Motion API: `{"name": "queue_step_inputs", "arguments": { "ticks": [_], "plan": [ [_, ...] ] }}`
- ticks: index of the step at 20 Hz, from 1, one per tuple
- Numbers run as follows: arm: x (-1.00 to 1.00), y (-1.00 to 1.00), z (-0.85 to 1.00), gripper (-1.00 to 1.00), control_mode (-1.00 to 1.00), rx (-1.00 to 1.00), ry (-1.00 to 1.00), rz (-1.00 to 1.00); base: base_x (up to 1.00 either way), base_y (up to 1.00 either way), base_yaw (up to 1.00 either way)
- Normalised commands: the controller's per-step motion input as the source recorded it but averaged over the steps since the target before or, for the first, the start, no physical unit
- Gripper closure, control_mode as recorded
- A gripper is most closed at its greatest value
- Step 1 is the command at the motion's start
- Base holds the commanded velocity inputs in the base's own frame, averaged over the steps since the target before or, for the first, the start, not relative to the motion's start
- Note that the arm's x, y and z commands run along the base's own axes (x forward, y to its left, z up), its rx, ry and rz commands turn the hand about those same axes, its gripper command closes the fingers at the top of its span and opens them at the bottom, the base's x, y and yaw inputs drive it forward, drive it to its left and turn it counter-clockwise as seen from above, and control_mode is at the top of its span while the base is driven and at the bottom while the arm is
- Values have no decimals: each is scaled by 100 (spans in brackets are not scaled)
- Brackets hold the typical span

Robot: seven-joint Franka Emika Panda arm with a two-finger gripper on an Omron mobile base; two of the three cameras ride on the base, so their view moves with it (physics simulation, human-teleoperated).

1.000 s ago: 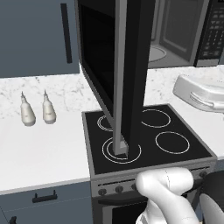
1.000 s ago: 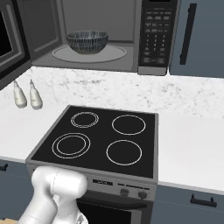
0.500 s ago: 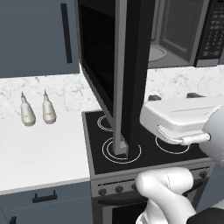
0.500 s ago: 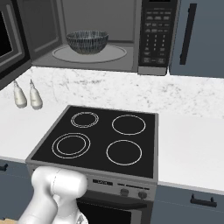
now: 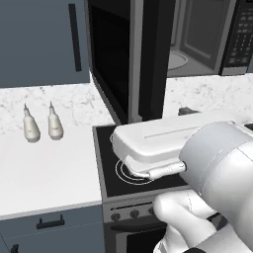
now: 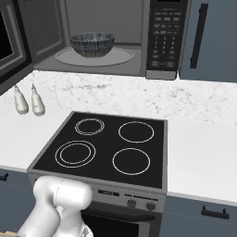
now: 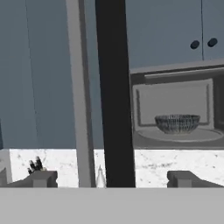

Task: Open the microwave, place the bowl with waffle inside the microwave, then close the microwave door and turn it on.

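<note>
The black microwave (image 6: 106,37) stands open with its grey interior showing. Inside it, the dark speckled bowl (image 6: 92,44) sits on the round turntable; it shows again in the hand view as the bowl (image 7: 177,123). Its wall hides the waffle. The microwave door (image 5: 148,59) swings out toward me, and the door (image 7: 111,87) appears edge-on in the hand view. My gripper (image 7: 113,179) is open, well back from the door, with nothing between its fingertips (image 7: 43,178). The button panel (image 6: 166,37) is on the microwave's right side.
A black four-ring stovetop (image 6: 106,143) lies below the microwave, set in a white marble counter (image 6: 203,143). Two small white bottles (image 6: 28,99) stand at the left of the counter. My white arm (image 5: 212,163) hangs low over the stove's front. Blue-grey cabinets flank the microwave.
My arm has swung in from the right, across the stovetop in the left base view. The bowl and the open door have not moved.
</note>
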Motion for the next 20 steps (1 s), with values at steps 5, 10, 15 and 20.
{"name": "queue_step_inputs", "arguments": {
  "ticks": [5,10,15,20],
  "plan": [
    [6,53,-12,-100,-100,-5,-1,-1,0,0,0],
    [0,26,-1,-100,-100,-1,-7,-25,0,0,0],
    [16,24,-5,-100,-100,0,-9,-44,0,0,0],
    [34,24,-8,-100,-100,0,-10,-34,0,0,0]
  ]
}}
